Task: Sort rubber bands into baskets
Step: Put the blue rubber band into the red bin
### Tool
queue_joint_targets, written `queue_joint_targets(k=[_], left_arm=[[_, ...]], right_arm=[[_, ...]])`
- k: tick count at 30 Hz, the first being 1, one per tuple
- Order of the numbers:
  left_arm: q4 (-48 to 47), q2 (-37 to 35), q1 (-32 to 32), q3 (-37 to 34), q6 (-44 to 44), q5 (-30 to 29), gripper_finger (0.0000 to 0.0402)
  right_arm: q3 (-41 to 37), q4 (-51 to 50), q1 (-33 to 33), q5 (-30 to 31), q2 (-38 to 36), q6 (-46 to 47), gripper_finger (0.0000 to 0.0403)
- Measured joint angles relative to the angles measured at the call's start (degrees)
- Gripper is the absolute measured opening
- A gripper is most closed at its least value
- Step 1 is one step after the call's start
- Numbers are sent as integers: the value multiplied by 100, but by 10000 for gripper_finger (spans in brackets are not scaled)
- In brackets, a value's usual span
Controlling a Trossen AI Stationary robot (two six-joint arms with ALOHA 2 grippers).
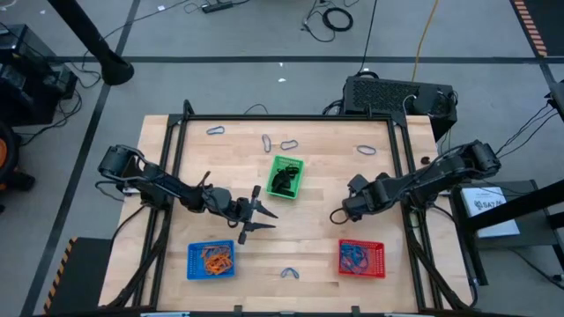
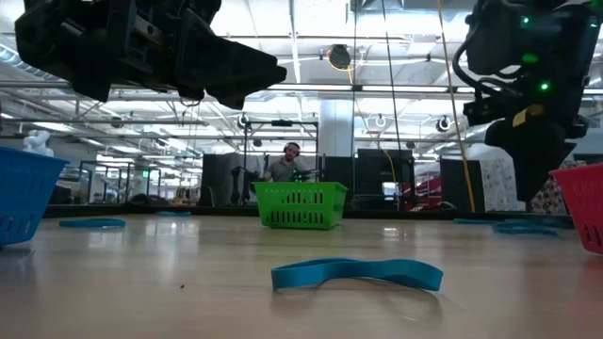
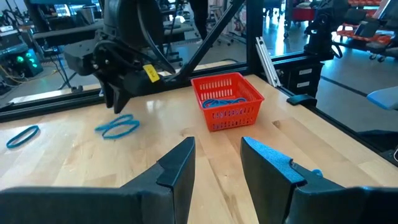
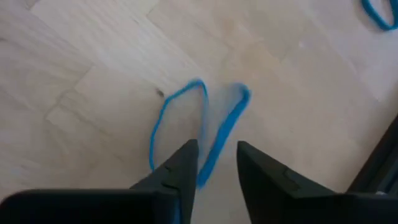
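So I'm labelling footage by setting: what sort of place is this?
Probably a robotics lab in a large open industrial hall: cables trail over the grey floor, a wooden table sits in a black metal frame, and workstations line the background.

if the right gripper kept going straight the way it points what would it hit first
Most likely the blue rubber band lying on the table. The right gripper points down with its fingers open over the band. How far above it sits is unclear.

The left arm reaches from the left edge toward the middle, wrist level, its left claw (image 1: 256,216) held above the surface with fingers parted. The right arm stretches in from the right, elbow bent, its right claw (image 1: 339,214) tipped downward, fingers slightly apart.
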Motion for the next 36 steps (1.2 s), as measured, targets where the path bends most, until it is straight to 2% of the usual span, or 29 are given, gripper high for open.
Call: queue_joint_targets(k=[4, 10, 19, 23, 28, 34, 36], left_arm=[[-2, 0, 0, 0, -10, 0, 137], [-2, 0, 0, 0, -31, 0, 137], [-4, 0, 0, 0, -33, 0, 137], [-4, 0, 0, 0, -33, 0, 137], [-4, 0, 0, 0, -33, 0, 137], [-9, 0, 0, 0, -33, 0, 137], [-11, 0, 0, 0, -33, 0, 137]], right_arm=[[0, 2, -24, -220, 0, -90, 128], [-11, 25, -81, -225, -2, -128, 145], [-900, 1253, -238, -838, -12, -487, 145], [-1059, 1352, -245, -928, -37, -564, 116], [-862, 801, -241, -715, -276, -680, 15], [-112, -75, -240, -267, -629, -646, 3], [115, -63, -241, -152, -726, -641, 3]])
